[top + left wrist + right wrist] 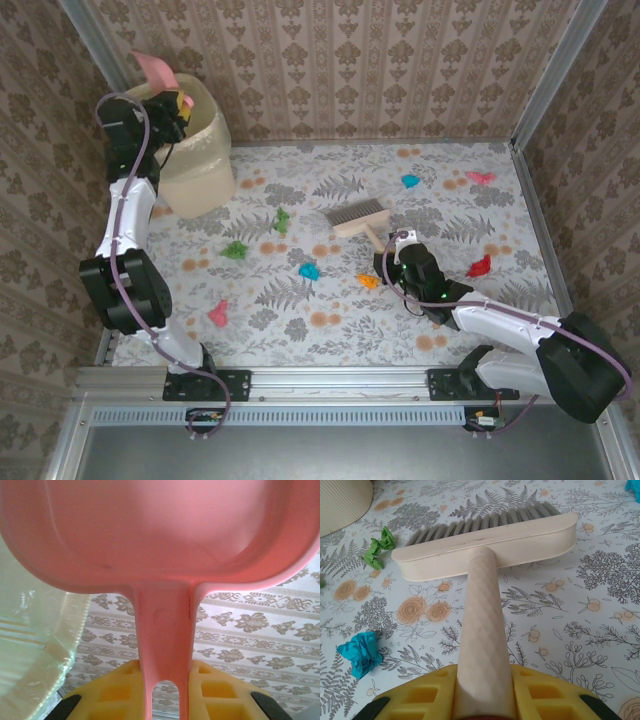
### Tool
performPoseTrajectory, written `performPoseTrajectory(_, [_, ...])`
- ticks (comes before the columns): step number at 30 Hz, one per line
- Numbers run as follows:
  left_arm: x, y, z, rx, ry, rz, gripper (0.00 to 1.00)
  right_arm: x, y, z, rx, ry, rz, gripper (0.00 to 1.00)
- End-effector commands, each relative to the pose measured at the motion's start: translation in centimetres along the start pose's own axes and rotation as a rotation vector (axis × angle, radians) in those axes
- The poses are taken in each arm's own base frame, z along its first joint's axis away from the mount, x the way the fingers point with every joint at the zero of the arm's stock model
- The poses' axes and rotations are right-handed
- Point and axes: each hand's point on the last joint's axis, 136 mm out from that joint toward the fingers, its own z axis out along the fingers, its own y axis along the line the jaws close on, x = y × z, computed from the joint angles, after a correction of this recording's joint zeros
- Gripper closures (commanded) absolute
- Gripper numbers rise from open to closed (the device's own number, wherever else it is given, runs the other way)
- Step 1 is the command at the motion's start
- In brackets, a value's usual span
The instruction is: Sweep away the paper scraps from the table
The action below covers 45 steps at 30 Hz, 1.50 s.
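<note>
Several crumpled paper scraps lie scattered on the table (470,330): green ones (282,220) (235,250), blue ones (309,270), an orange one (368,281), a pink one (218,314) and a red one (480,267). My right gripper (388,252) (482,690) is shut on the handle of a cream brush (358,216) (485,545), whose bristles rest on the cloth. A green scrap (380,545) and a blue scrap (362,652) lie to the brush's left. My left gripper (172,105) (166,680) is shut on the pink dustpan (155,68) (160,530), which it holds tilted above the bin.
A cream bin (195,145) (25,645) (340,500) stands at the back left corner. Another blue scrap (410,181) and a pink scrap (480,177) lie near the back right. Brown patterned walls close in the table on three sides.
</note>
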Motion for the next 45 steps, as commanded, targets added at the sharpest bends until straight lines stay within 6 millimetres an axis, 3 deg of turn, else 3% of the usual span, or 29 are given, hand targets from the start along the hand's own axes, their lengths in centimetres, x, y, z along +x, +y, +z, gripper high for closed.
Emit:
performPoseTrajectory(1, [0.5,-2.2,-0.1,0.091,0.014,0.022,1.0,-2.2,0.6,-0.1,0.005,-0.054,-0.019,1.0])
performPoseTrajectory(5, [1.7,-2.9,0.0,0.092,0.042,0.057,1.0,-2.2,0.6,-0.1,0.006,-0.055,-0.019,1.0])
performPoseTrajectory(12, [5.6,-3.9,0.4,0.065,0.139,0.171,1.0,-2.3,0.5,-0.2,0.013,-0.057,-0.02,1.0])
performPoseTrajectory(18, [9.8,-4.7,-0.5,0.052,0.207,0.285,1.0,-2.4,0.5,-0.3,0.012,-0.063,-0.02,1.0])
performPoseTrajectory(22, [13.3,-4.1,-1.5,0.029,0.256,0.367,1.0,-2.5,0.6,-0.5,0.009,-0.069,-0.015,1.0])
performPoseTrajectory(27, [17.8,-1.8,-3.1,-0.007,0.34,0.47,1.0,-2.6,0.6,-0.8,0.001,-0.078,-0.012,1.0])
performPoseTrajectory(35, [23.8,3.9,-6.6,-0.134,0.472,0.686,1.0,-2.8,1.7,-1.1,-0.065,-0.096,-0.025,1.0])
performPoseTrajectory(39, [23.8,8.0,-10.0,-0.281,0.419,0.855,1.0,-2.9,3.3,-1.3,-0.139,-0.101,-0.064,1.0])
performPoseTrajectory(45, [20.1,14.1,-16.6,-0.513,0.284,0.995,1.0,-2.5,7.0,-2.2,-0.261,-0.118,-0.181,1.0])
